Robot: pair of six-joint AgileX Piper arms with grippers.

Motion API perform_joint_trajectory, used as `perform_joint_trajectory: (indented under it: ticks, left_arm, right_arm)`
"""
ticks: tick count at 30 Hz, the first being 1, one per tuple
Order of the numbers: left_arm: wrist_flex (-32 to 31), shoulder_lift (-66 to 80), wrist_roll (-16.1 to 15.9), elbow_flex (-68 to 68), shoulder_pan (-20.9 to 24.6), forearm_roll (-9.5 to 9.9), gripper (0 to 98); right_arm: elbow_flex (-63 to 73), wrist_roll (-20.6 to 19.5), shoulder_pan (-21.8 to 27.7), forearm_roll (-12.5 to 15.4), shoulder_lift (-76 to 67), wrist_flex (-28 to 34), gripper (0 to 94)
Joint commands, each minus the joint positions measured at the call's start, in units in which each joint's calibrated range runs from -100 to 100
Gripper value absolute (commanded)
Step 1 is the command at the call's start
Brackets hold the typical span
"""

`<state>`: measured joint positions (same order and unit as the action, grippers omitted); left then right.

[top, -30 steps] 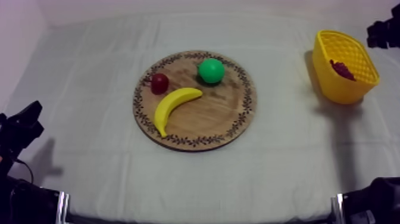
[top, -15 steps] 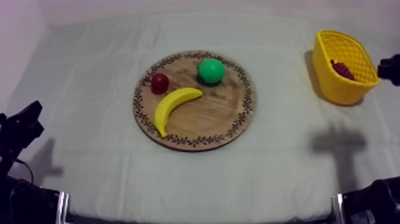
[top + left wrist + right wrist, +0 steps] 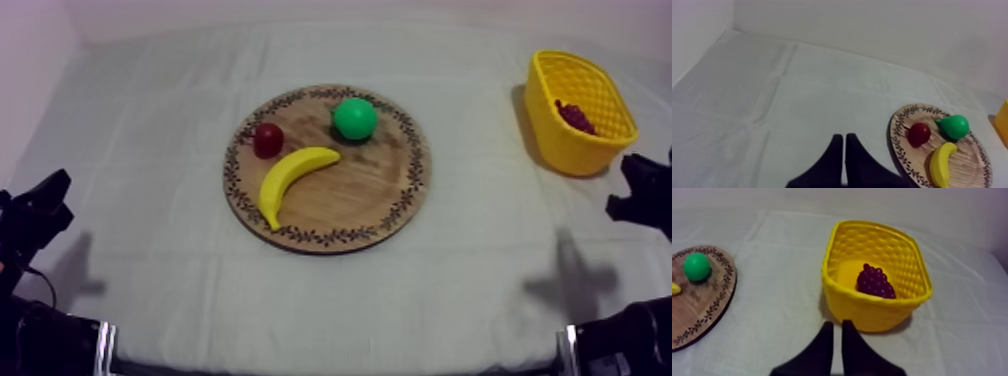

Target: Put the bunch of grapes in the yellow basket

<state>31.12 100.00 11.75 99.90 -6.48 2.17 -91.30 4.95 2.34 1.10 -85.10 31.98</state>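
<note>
- The yellow basket [image 3: 872, 312] stands at the table's right side, with the bunch of grapes [image 3: 874, 282] lying inside it.
- The round wooden board [image 3: 370, 195] at mid-table carries a banana [image 3: 290, 180], a green pear [image 3: 354, 118] and a small red fruit [image 3: 267, 139].
- The right gripper [image 3: 837, 324] hangs near the basket, fingers pressed together, holding nothing.
- The left gripper [image 3: 844, 137] sits low at the left, likewise closed and empty.
- A creased grey-white cloth [image 3: 150, 150] covers the table.

Curved yellow toy banana [image 3: 295, 178] is lying at a slant. Round green toy pear [image 3: 354, 118] is sitting near its far tip. Small red fruit [image 3: 267, 140] is sitting just beside the banana, apart from the pear. Grey-white cloth-covered worktop [image 3: 130, 200] is showing faint creases.
</note>
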Motion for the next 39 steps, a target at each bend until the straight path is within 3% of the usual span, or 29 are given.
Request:
perform_joint_trajectory:
  ticks: [1, 4, 6, 22, 24, 32, 39]
  left_arm:
    - [0.0, 0.0, 0.0, 0.0, 0.0, 0.00, 0.1]
    - [0.0, 0.0, 0.0, 0.0, 0.0, 0.00, 0.1]
    - [0.0, 0.0, 0.0, 0.0, 0.0, 0.00, 0.1]
    - [0.0, 0.0, 0.0, 0.0, 0.0, 0.00, 0.1]
    - [0.0, 0.0, 0.0, 0.0, 0.0, 0.00, 0.1]
    - [0.0, 0.0, 0.0, 0.0, 0.0, 0.00, 0.1]
    - [0.0, 0.0, 0.0, 0.0, 0.0, 0.00, 0.1]
  right_arm:
    - [-3.7, 0.3, 0.4, 0.9, -5.8, -1.1, 1.6]
    - [-6.6, 2.5, 2.0, 4.0, -9.0, -2.4, 1.0]
    - [-7.5, 2.5, 2.8, 4.5, -9.9, -2.9, 0.8]
    - [-8.5, -8.6, 2.2, 0.8, -10.7, 1.3, 2.6]
    - [-8.5, -7.0, 2.1, 0.7, -10.7, 1.7, 1.6]
    - [-8.5, 6.4, 2.0, 0.5, -10.7, 2.1, 0.4]
    - [-8.5, 7.2, 2.0, 0.5, -10.7, 2.1, 0.3]
